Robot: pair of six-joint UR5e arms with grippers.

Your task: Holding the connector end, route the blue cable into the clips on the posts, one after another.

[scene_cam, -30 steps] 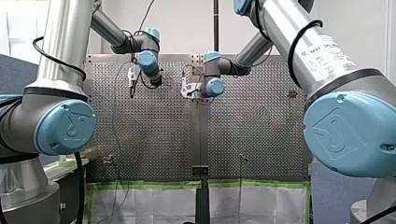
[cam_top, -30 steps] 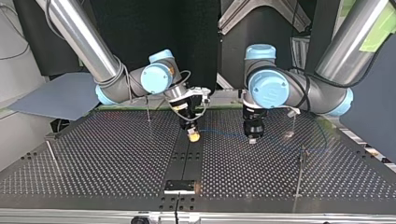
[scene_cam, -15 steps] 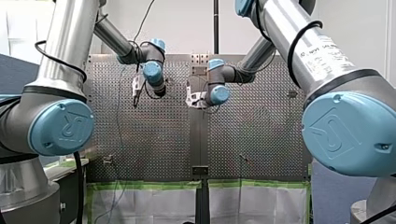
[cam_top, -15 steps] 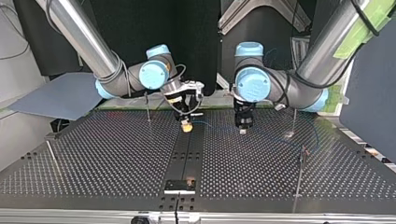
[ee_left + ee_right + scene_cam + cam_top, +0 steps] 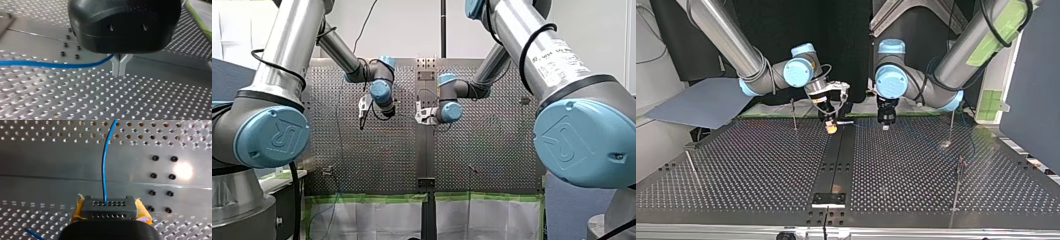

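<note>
Your right pincer (image 5: 109,213) is clamped, yellow pads on the connector (image 5: 109,207). The blue cable (image 5: 103,165) runs out ahead of it over the table (image 5: 37,165). Your left pincer (image 5: 119,66) is pinched closed on the blue cable, low over the table near the centre strip.

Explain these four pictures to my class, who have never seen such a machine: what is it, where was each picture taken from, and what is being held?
These are two robot arms working over a metal table full of holes. One picture looks from behind the arms, one faces them from across the table, and two come from cameras on the wrists. The right arm's tool, with yellow pads, grips the dark connector at the end of a thin blue cable. The left arm's tool pinches that cable further along. Thin posts stand on the table.
</note>
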